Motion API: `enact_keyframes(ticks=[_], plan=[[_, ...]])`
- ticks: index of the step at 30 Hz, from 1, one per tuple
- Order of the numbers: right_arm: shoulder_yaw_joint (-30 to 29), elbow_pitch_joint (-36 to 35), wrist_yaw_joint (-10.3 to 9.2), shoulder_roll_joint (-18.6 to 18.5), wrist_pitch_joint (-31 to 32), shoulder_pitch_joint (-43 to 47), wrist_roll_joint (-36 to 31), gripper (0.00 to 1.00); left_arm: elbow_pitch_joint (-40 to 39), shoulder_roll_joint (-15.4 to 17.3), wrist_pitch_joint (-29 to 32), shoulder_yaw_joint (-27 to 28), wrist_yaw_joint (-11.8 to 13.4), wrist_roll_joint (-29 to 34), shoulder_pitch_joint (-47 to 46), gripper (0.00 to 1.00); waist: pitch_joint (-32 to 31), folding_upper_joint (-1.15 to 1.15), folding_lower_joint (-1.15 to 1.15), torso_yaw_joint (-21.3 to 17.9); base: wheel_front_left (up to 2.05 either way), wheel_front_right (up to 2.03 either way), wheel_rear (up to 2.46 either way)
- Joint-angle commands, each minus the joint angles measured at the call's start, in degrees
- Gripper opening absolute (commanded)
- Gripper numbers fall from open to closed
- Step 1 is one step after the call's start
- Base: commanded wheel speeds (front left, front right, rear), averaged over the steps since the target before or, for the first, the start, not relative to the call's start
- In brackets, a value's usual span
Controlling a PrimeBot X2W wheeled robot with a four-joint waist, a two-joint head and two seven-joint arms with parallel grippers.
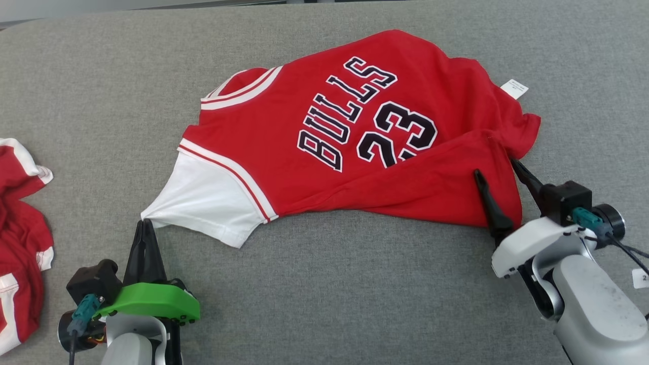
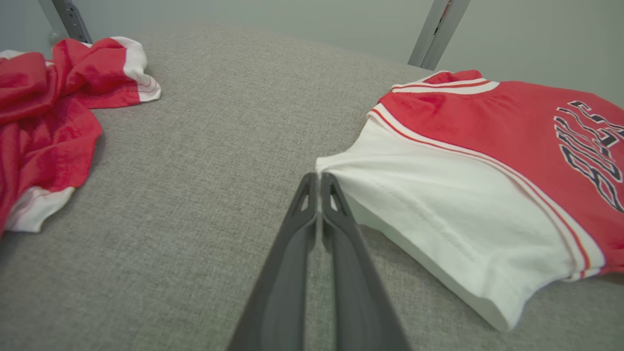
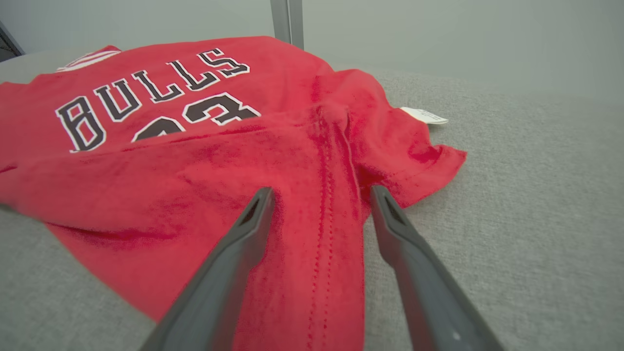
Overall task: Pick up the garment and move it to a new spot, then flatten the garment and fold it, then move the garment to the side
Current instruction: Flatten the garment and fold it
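Head view: left jaws pinch garment [image 1: 284, 152] sleeve corner, right jaws straddle hem.

red-and-white jersey [image 1: 284, 152], spread printed side up, hem folded over

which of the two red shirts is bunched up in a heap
The shirt at the robot's far left, no lettering showing; the BULLS 23 jersey lies spread out in the middle.
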Motion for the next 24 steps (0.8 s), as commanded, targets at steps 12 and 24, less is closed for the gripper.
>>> enact_keyframes(ticks=[12,24], plan=[[5.7,-0.3,-0.1,-2.8,13.6,-9.2,9.4,1.0,1.0,-0.4,0.0,0.1,-1.0,1.6,0.2,0.0,0.2,0.0,0.0,-0.3,0.0,0.0,0.0],[2.4,-5.1,-0.1,-2.0,22.8,-9.5,6.8,0.62,0.7,-0.5,0.0,-0.4,-0.7,1.9,-0.5,0.0,1.1,0.0,0.0,-0.3,0.0,0.0,0.0]])
